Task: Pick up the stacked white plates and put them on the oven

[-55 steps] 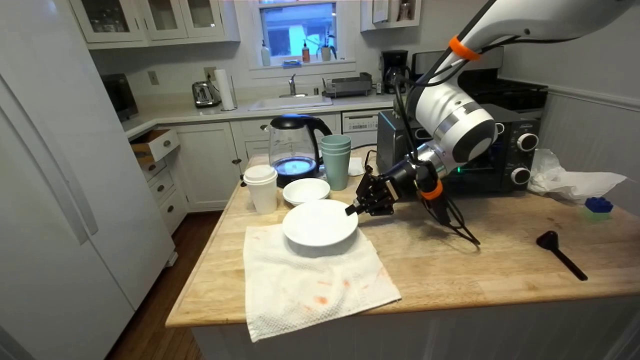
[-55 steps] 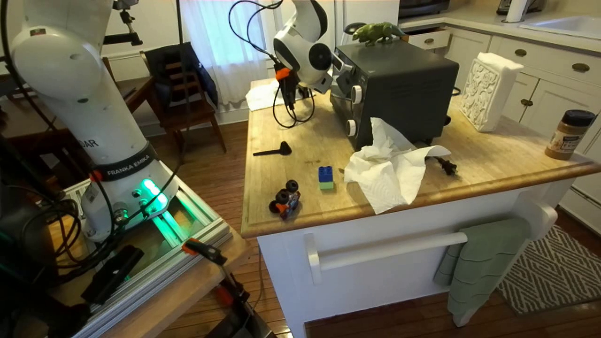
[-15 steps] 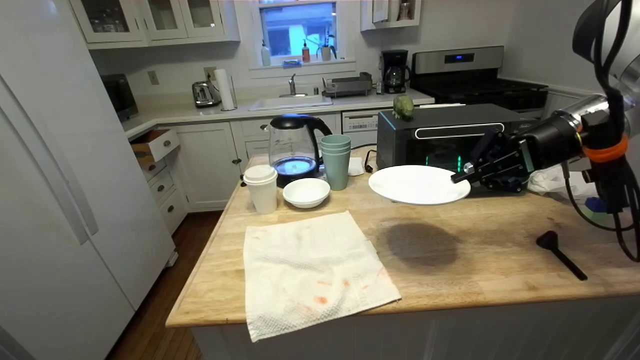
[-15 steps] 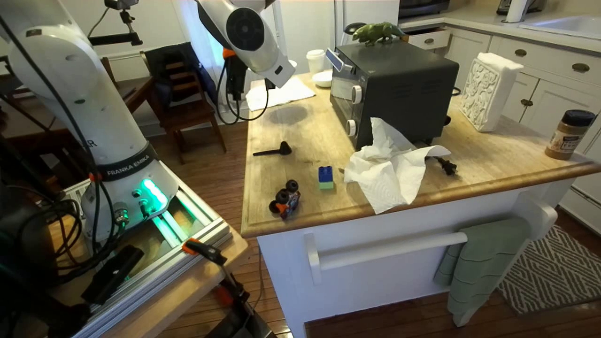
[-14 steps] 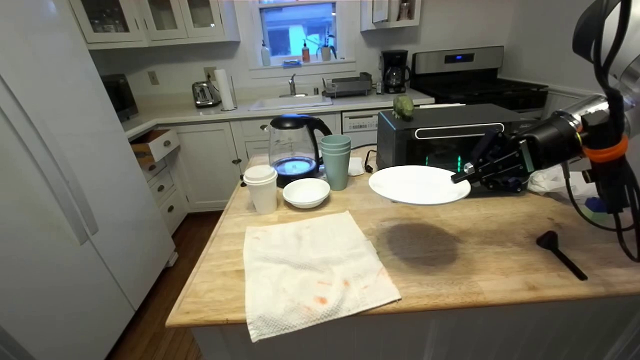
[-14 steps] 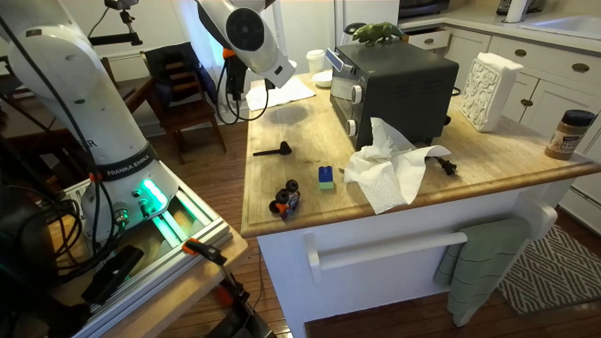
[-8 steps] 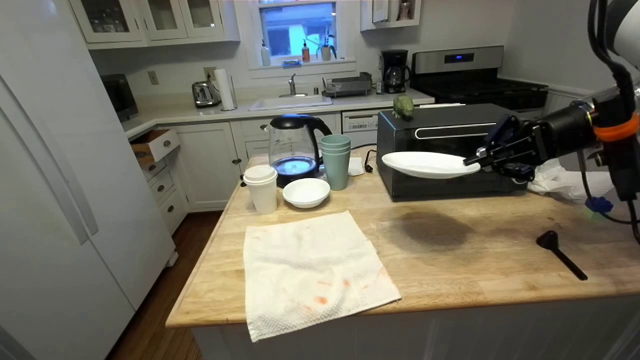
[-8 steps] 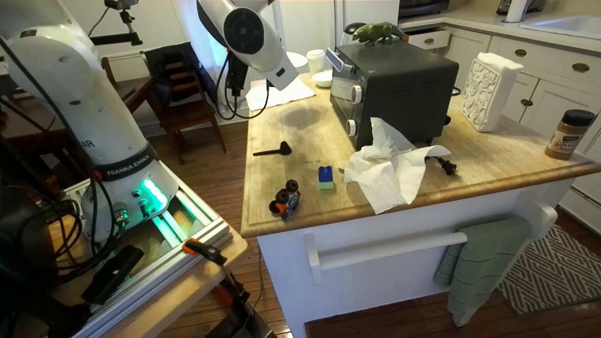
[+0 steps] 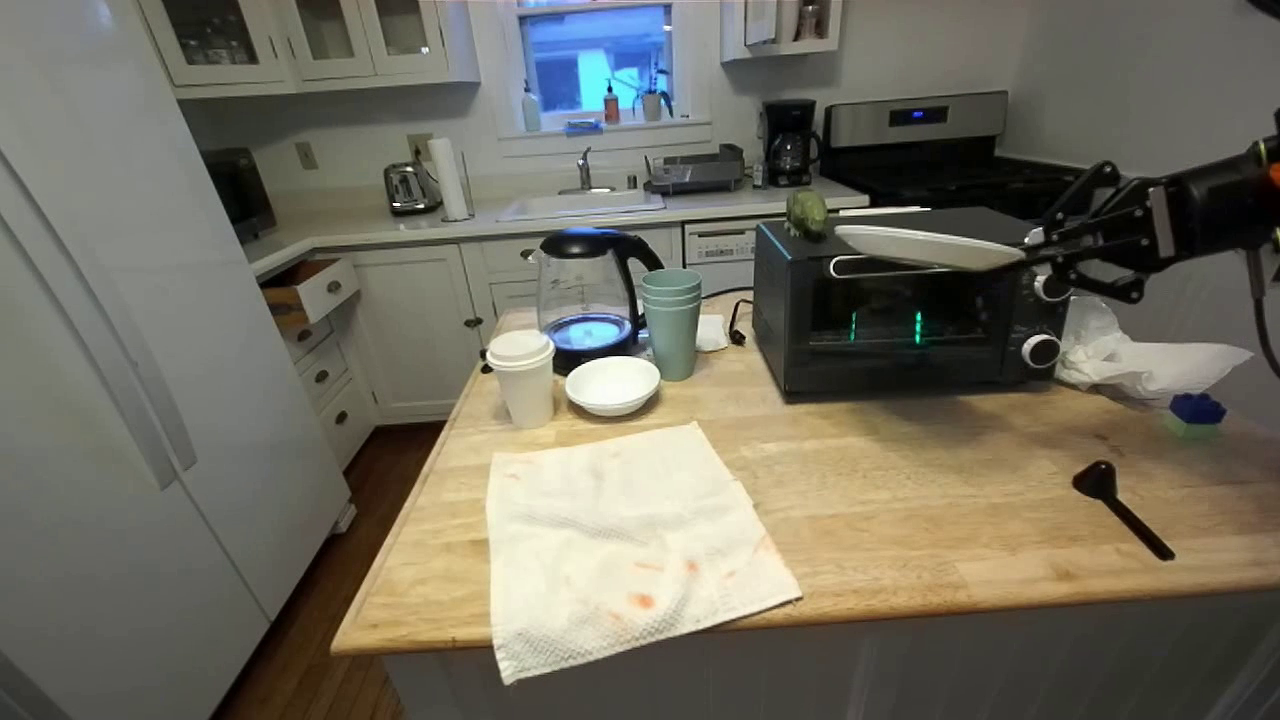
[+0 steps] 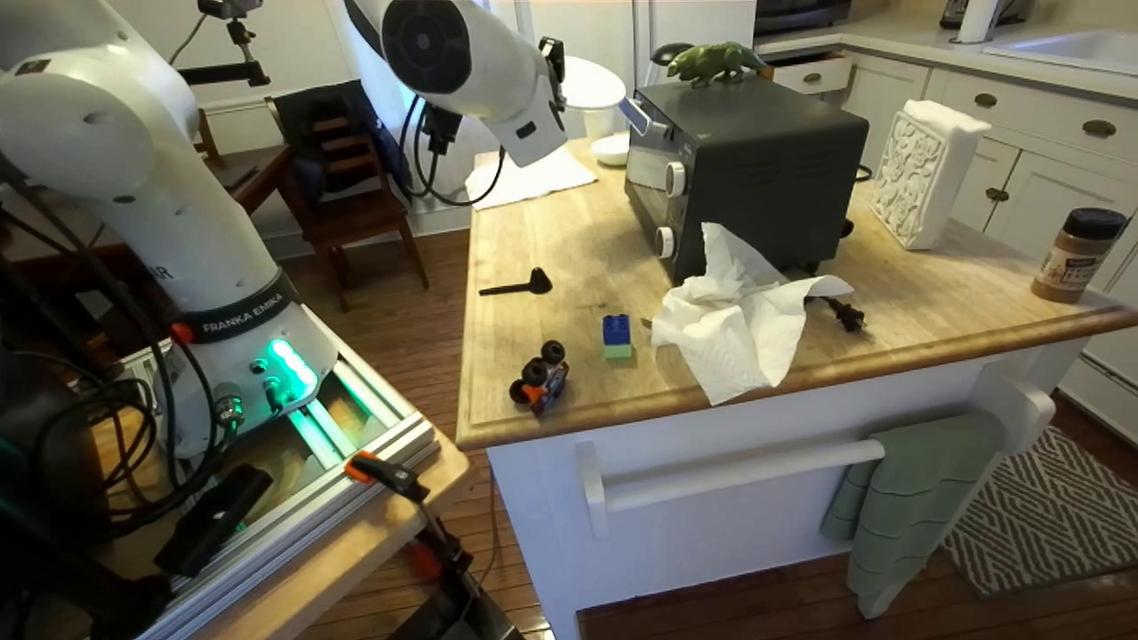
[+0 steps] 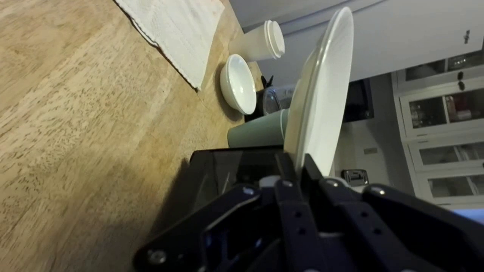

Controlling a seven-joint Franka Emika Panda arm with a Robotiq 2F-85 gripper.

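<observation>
The stacked white plates [image 9: 925,247] are off the counter, held nearly flat at about the height of the oven's top edge, in front of it. They also show in an exterior view [image 10: 594,84] and in the wrist view [image 11: 321,94]. My gripper [image 9: 1035,245] is shut on the rim of the plates; in the wrist view both fingertips [image 11: 301,166] pinch the edge. The black oven [image 9: 900,375] stands on the counter behind the plates, its door shut and green lights showing. It also shows in an exterior view [image 10: 765,187].
A green animal figure [image 9: 806,215] stands on the oven's top at the kettle side. A white bowl [image 9: 613,388], green cups [image 9: 672,330], a lidded cup [image 9: 523,380] and a kettle [image 9: 590,300] stand nearby. A towel [image 9: 640,560], scoop [image 9: 1120,510] and crumpled paper [image 10: 747,320] lie on the counter.
The gripper lifted the plates off the towel and carried them toward the oven. In the last second they rose from below the oven's door handle to about its top edge.
</observation>
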